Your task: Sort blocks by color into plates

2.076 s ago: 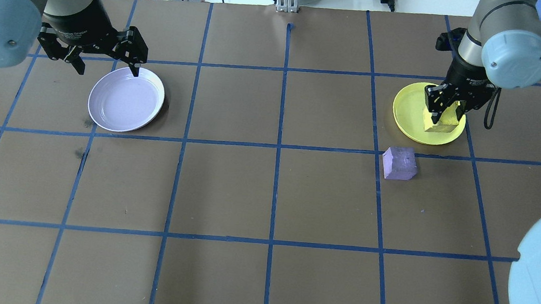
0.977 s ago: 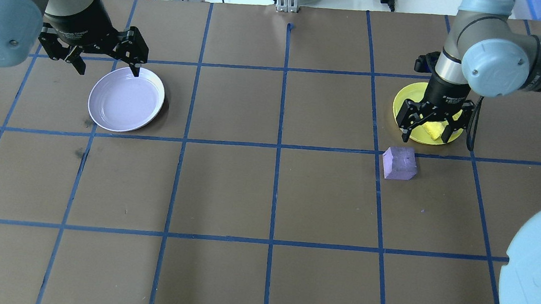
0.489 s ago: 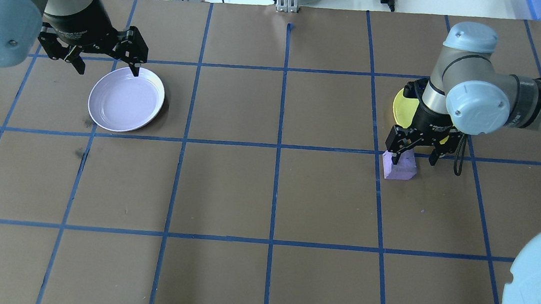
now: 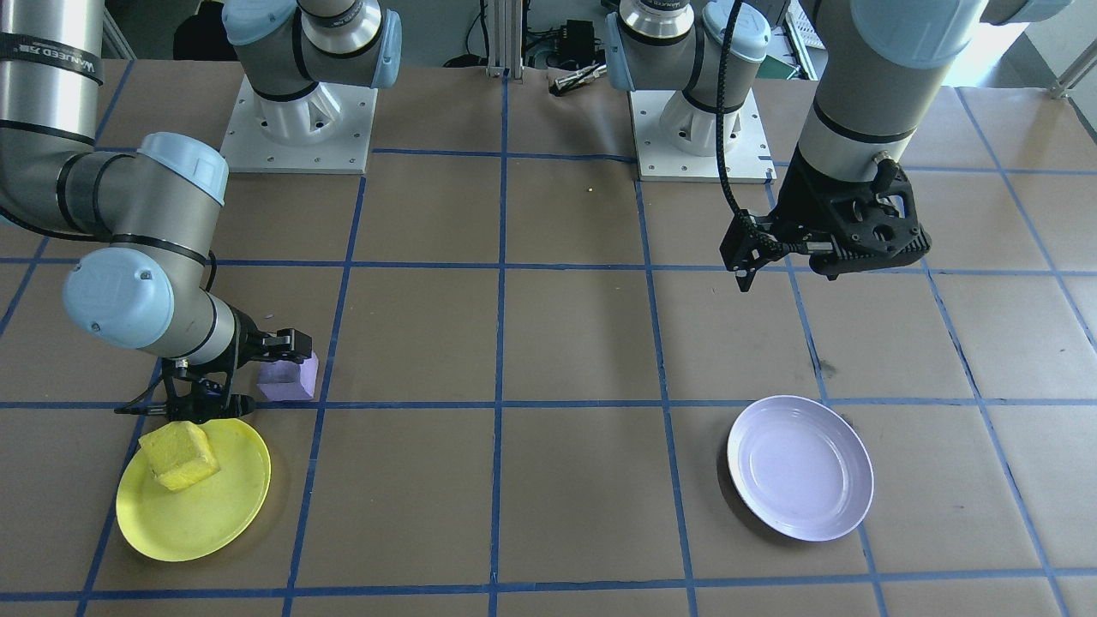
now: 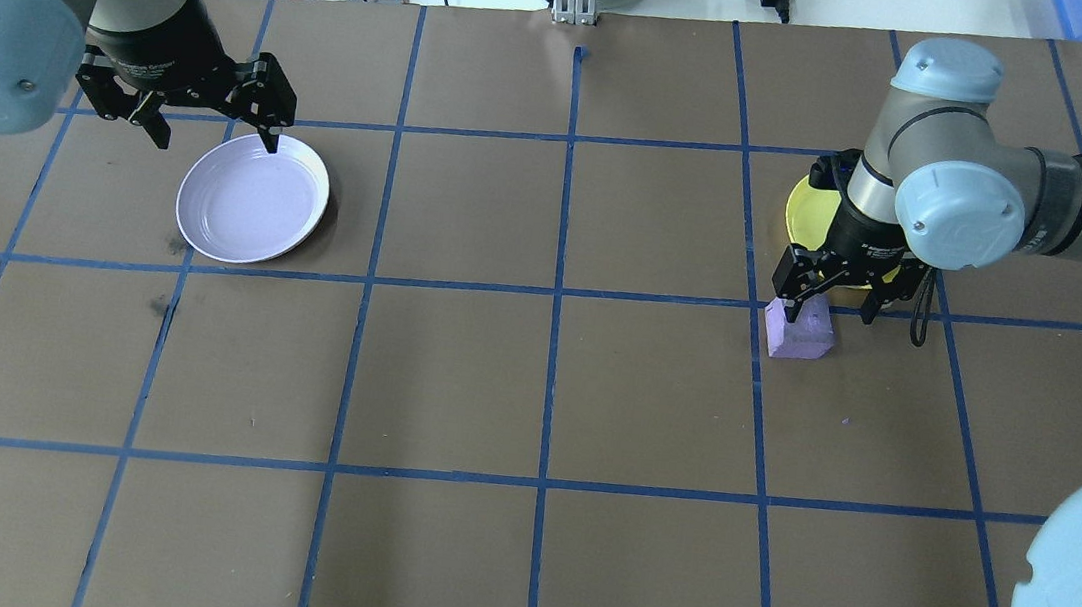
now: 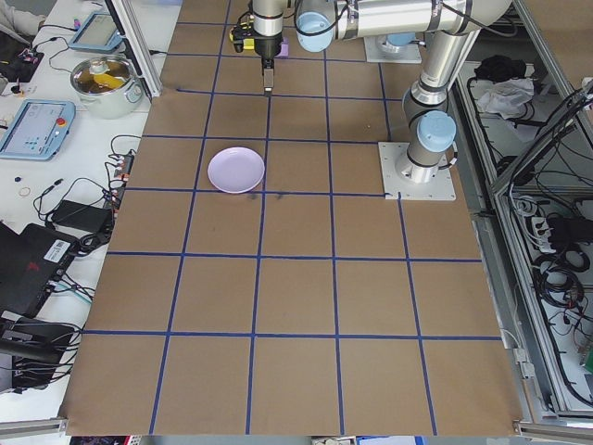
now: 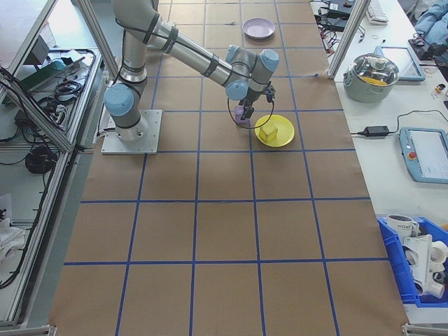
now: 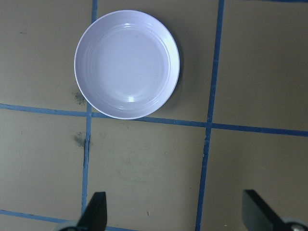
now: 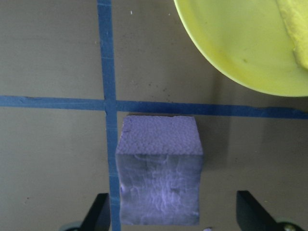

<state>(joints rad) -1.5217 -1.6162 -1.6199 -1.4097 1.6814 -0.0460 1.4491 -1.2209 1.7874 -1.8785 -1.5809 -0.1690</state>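
Yellow block [image 4: 178, 455] sits plated. Right gripper [image 5: 830, 296], fingers apart, above purple block [image 5: 800, 331]; lavender plate [image 5: 252, 198] far off, awaiting.

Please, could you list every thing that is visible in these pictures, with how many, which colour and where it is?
Yellow block: one, bright yellow, lying in the yellow plate.
Purple block: one, light purple, on the table beside the yellow plate, below the open fingers of the right gripper.
Yellow plate: one, bright yellow, on the robot's right side of the table.
Lavender plate: one, pale lavender, empty, on the robot's left side.
Table: one, brown with a grid of blue tape lines.
Pot: one, silver with a lid, on the white bench beside the table.
Right gripper: one, black, open, low above the purple block.
Left gripper: one, black, open, held above the table near the lavender plate.
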